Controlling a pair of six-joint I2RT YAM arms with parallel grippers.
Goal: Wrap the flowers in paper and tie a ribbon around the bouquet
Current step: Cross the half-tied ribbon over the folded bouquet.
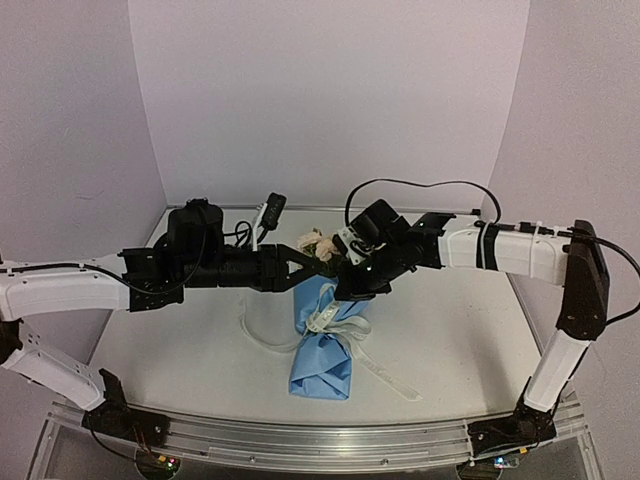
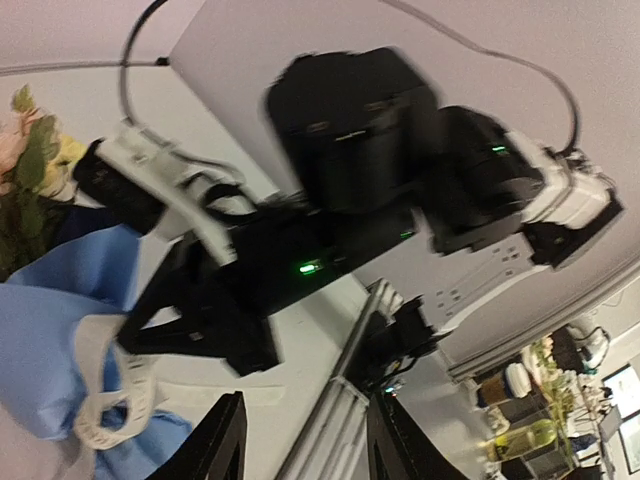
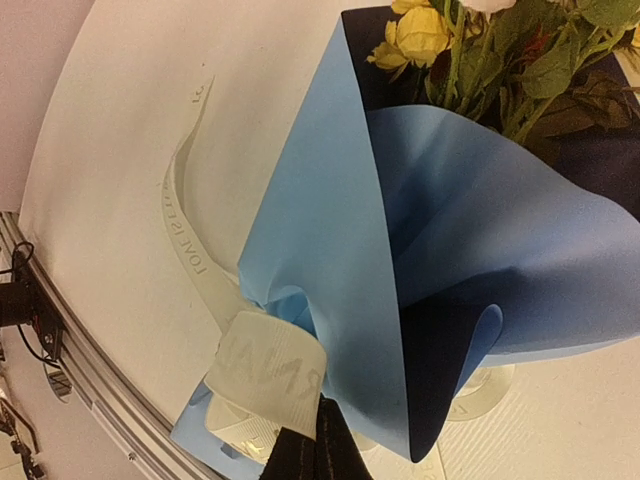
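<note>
1. Light blue paper [image 3: 330,250] is folded into a cone round the flowers [image 3: 420,35], with the navy inner face peeking out at the folds. Yellow and pinkish-cream blooms with green leaves poke out of the wide end.
2. The whole bouquet [image 1: 322,350] lies flat in the middle of the white worktop [image 1: 450,330], with the blooms toward the far wall and the narrow end toward the arm bases.
3. Cream ribbon [image 3: 265,385] with printed lettering goes round the pinched waist of the cone. In the top view one tail curls off to the left and another trails toward the near right.
4. Right hand [image 3: 315,455]: fingers closed tight together, tips right up against the ribbon band at the waist. Honestly can't tell whether it has a bit of ribbon pinched.
5. Left hand [image 2: 306,410]: fingers parted about halfway, nothing between them. From above it sits just left of the blooms, pointing at them.
6. Both arms reach in from opposite sides and nearly meet over the bouquet's upper half.
</note>
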